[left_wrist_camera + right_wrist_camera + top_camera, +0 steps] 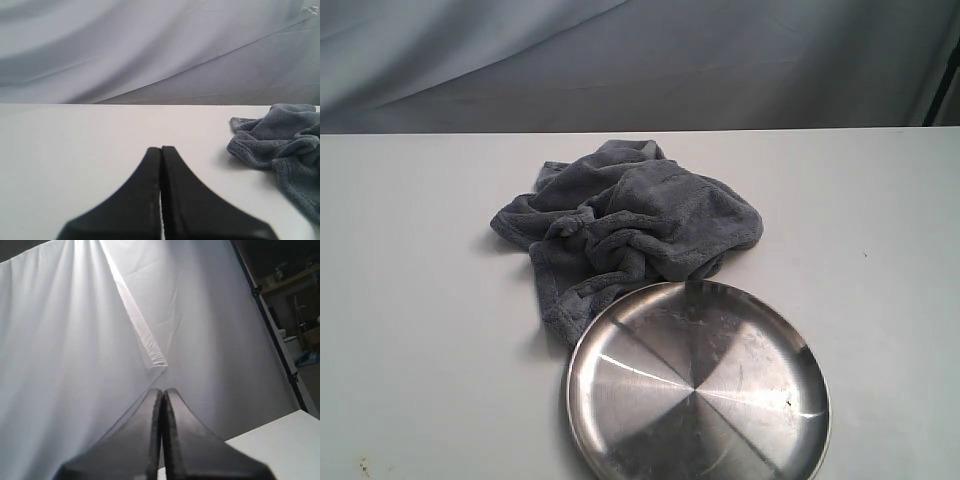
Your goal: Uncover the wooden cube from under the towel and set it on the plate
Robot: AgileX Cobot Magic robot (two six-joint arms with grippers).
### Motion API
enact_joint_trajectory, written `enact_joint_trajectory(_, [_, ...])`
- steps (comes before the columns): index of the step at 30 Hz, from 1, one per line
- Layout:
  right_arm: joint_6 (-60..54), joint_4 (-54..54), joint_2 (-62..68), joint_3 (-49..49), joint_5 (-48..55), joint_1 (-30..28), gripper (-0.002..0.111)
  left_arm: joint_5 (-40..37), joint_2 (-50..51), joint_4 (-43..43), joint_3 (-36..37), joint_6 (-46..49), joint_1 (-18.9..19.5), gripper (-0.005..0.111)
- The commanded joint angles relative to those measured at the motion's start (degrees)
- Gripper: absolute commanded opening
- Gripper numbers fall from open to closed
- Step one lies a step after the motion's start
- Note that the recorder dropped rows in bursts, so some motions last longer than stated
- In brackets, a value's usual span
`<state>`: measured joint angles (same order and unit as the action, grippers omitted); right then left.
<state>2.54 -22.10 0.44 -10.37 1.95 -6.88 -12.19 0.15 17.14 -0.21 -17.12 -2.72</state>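
Grey towel (pixel 280 145) lies apart from the closed left gripper (pixel 161 150).

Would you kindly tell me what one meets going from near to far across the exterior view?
Round, shiny stainless-steel plate → crumpled dark grey-blue plush towel, whose near edge meets the plate's far rim → far strip of the white table → pale grey cloth backdrop.

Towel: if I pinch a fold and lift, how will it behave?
Probably floppy: the towel lies crumpled in soft folds, so it should drape and trail. Likely light and grippy, given the plush pile. Its hem meets the plate, so dragging could nudge that.
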Motion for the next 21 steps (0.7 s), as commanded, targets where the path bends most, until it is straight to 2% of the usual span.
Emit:
enact_joint_trajectory(1, [-3.87, 1.65, 4.99, -5.06, 7.88, 0.21, 0.000, 0.33, -0.15, 0.14, 0.21, 0.01, 0.18, 0.000])
enact_joint_trajectory(8, [-14.01, 1.65, 20.08, -14.30, 22.12, 0.21, 0.000, 0.33, -0.15, 0.14, 0.21, 0.01, 0.18, 0.000])
enact_joint_trajectory(17, [-22.41, 1.47, 34.23, -24.26, 32.03, 0.21, 0.000, 0.33, -0.15, 0.14, 0.21, 0.01, 0.18, 0.000])
enact_joint_trajectory(21, [-27.88, -2.47, 39.33, -27.51, 36.25, 0.75, 0.000, 0.33, -0.15, 0.14, 0.21, 0.10, 0.18, 0.000])
